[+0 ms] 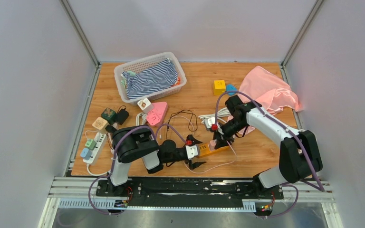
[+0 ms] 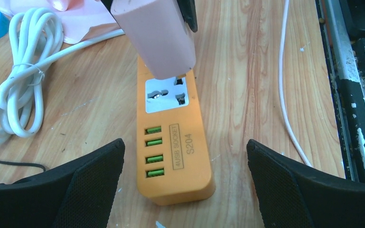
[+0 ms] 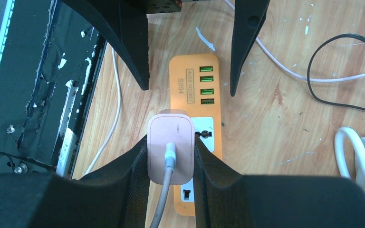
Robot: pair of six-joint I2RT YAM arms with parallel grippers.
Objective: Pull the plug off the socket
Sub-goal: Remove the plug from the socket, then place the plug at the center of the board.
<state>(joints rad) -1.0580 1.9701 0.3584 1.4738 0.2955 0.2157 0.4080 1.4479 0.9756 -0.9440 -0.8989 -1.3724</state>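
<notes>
Plug (image 3: 170, 147) is the pink charger block, and the right gripper (image 3: 171, 164) is clamped on it from both sides, with a pale cable running out of its top. It sits over the middle of the orange power strip (image 2: 173, 142), near the front of the table between the two arms.

Going by size from there: the wooden table (image 1: 266, 156) is pretty cluttered. A white basket (image 1: 142, 59) at the back left holds a striped cloth (image 1: 152, 78), and a pink cloth (image 1: 271, 90) is heaped at the back right. A white power strip (image 1: 94, 147) lies along the left edge.

The orange strip lies flat, four green USB ports at one end. From the left wrist view the plug looks tilted, its lower end hanging over the white socket face, whose holes are showing. Can't tell for sure if the pins are fully clear.

The left gripper (image 2: 185, 190) is spread wide open, one finger on each side of the strip's USB end, touching nothing.

A coiled white cable (image 2: 14, 95) lies beside the strip, and a little yellow cube (image 1: 219, 87) sits near the pink cloth.
</notes>
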